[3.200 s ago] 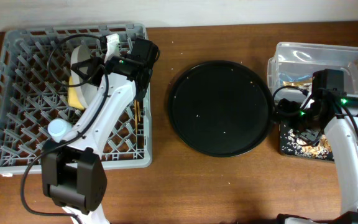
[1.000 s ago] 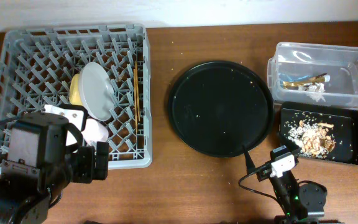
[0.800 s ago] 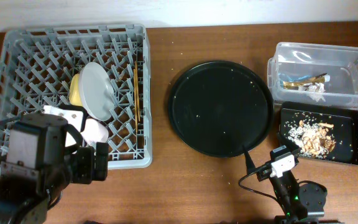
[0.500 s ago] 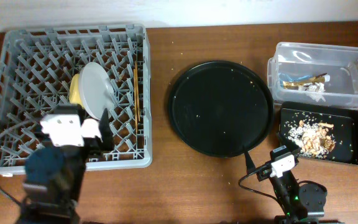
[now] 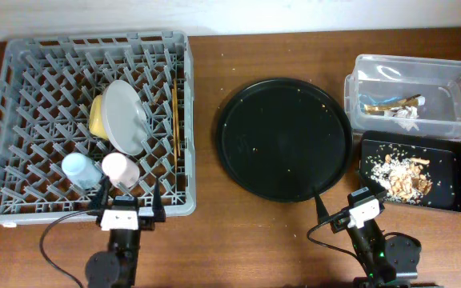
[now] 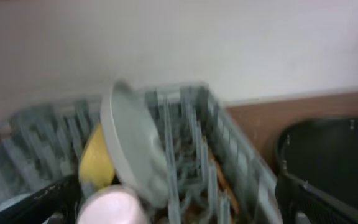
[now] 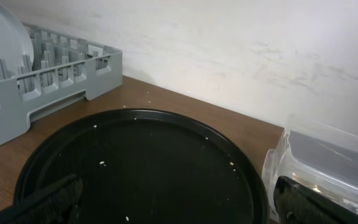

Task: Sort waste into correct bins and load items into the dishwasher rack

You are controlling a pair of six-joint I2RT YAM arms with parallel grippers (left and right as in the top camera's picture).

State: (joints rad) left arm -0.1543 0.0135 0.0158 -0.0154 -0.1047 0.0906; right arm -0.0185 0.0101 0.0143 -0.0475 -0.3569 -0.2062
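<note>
Grey plastic first: found the dishwasher rack (image 5: 94,38) at 9 o'clock on the bench (image 5: 206,248), already loaded. Saw the round white-grey plate (image 5: 125,116) tilted on edge among the pegs, with the yellow bowl (image 5: 95,118) tucked against its 9 o'clock side. Noted the light-blue cup (image 5: 79,169) and the pink cup (image 5: 120,168) side by side toward the rack's 6 o'clock wall, and the wooden chopsticks (image 5: 175,120) lying along its 3 o'clock wall.

Found the large round black tray (image 5: 278,160) at centre, flecked with a few crumbs. Spotted the clear plastic tub (image 5: 410,58) at 2 o'clock, holding the brown-gold wrapper (image 5: 390,102) and the white tissue bits (image 5: 407,114). Saw the shallow black tray (image 5: 450,196) just beside it at 4 o'clock, holding the brownish food scraps (image 5: 405,176).

Found both arms low at the bench's 6 o'clock edge. Saw the left claw (image 6: 179,208) reaching over the rack's near wall, fingers (image 6: 36,205) spread apart, gripping nothing. Saw the right claw (image 7: 176,199) by the round tray's 5 o'clock rim, fingers (image 7: 316,199) likewise spread wide and empty.
</note>
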